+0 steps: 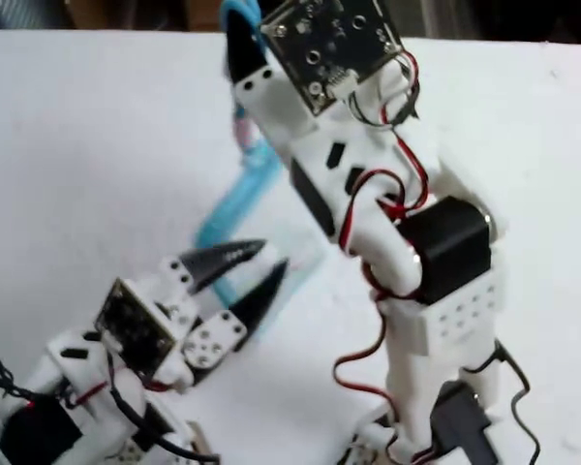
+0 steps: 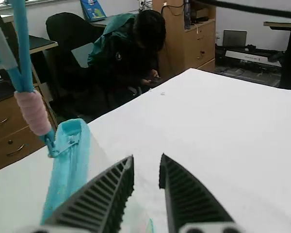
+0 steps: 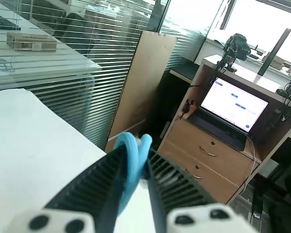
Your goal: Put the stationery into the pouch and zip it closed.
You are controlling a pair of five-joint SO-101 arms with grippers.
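A translucent light-blue pouch [image 1: 255,190] with a teal zipper edge [image 2: 68,160] lies on the white table [image 1: 97,165]. Its far end is raised by a blue cord [image 2: 23,43] that carries a pink bead [image 2: 35,112]. High at the back, my right gripper [image 1: 244,46] is shut on the cord's blue loop [image 3: 134,154]. My left gripper [image 1: 244,274] sits low at the pouch's near end, its black fingers [image 2: 109,194] open, with the pouch edge passing beside and under them. I see no loose stationery.
The right arm's white body and red-black cables [image 1: 407,242] stand over the table's middle right. Bare white tabletop [image 2: 223,126] stretches ahead of the left gripper. Wooden drawers [image 2: 9,131] stand past the table's far edge.
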